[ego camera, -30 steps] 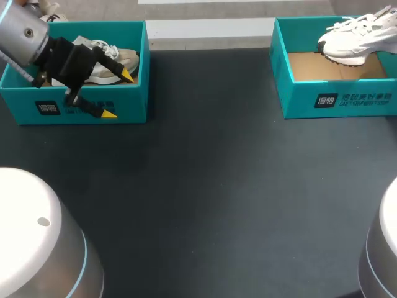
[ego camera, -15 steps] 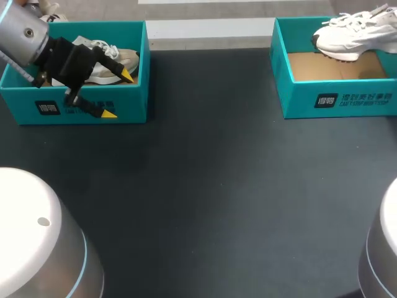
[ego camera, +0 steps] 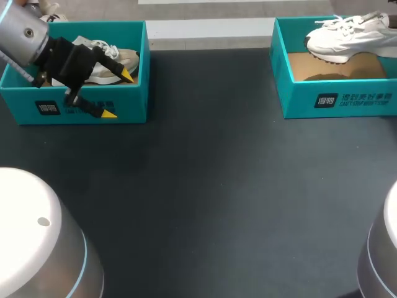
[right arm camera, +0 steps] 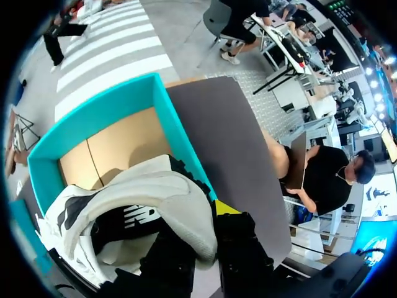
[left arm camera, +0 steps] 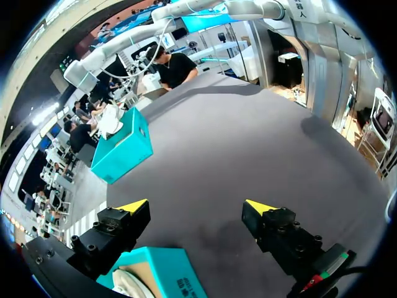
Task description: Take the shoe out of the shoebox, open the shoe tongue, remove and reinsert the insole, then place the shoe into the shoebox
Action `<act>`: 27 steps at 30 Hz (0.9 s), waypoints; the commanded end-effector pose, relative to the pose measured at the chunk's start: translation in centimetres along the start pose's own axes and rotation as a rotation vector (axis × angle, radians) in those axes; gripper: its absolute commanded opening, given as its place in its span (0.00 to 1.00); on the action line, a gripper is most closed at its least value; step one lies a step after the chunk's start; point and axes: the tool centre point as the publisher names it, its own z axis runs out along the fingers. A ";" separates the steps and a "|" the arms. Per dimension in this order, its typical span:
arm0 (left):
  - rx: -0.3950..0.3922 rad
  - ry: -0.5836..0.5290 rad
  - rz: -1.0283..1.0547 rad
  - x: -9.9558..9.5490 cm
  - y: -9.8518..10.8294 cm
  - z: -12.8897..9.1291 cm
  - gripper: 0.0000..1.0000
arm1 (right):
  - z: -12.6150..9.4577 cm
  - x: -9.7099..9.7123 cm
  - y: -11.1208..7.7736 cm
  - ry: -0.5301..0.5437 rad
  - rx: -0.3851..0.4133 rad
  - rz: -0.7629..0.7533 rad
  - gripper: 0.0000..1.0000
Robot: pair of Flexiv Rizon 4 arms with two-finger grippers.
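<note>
A white shoe (ego camera: 345,38) hangs level above the right teal shoebox (ego camera: 335,99), over its bare cardboard floor. In the right wrist view my right gripper (right arm camera: 208,217) is shut on the heel of this white shoe (right arm camera: 142,198), with the shoebox (right arm camera: 111,105) below and ahead of it. My left gripper (ego camera: 118,94) hangs open well above the left teal shoebox (ego camera: 74,108). Inside the box is a beige-and-white shoe (ego camera: 108,62). In the left wrist view the open left gripper (left arm camera: 197,206) has that box's corner (left arm camera: 164,273) under it.
The dark table mat (ego camera: 211,186) stretches between the two boxes. The white bases of my arms (ego camera: 37,242) stand at the near corners. From the left wrist the right shoebox (left arm camera: 121,152) shows far across the table.
The white shoe has moved left and levelled out over the right shoebox. The left arm has kept still.
</note>
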 end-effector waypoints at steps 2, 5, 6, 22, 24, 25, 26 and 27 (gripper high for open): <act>-0.002 0.002 0.000 0.0 0.0 0.0 1.00 | 1.2 1.0 0.4 0.000 0.002 0.021 0.00; -0.002 0.002 0.000 0.0 0.0 0.0 1.00 | 1.9 1.4 0.6 -0.006 -0.001 0.038 0.00; -0.002 0.002 0.000 0.0 0.0 0.0 1.00 | 2.1 1.5 0.7 -0.011 -0.004 0.043 0.00; -0.002 0.002 0.000 0.0 0.0 0.0 1.00 | 5.4 1.6 0.1 -0.066 -0.007 -0.011 0.00; -0.002 0.002 0.000 0.0 0.0 0.0 1.00 | 5.8 1.6 -0.3 -0.069 -0.001 -0.019 0.00; -0.002 0.002 0.000 0.0 0.0 0.0 1.00 | 5.9 1.7 -0.4 -0.063 -0.005 -0.017 0.00; -0.002 0.002 0.000 0.0 0.0 0.0 1.00 | 6.0 1.7 -0.6 -0.065 0.001 -0.028 0.00; -0.002 0.002 0.000 0.0 0.0 0.0 1.00 | 6.3 1.7 -0.8 -0.066 -0.009 -0.030 0.00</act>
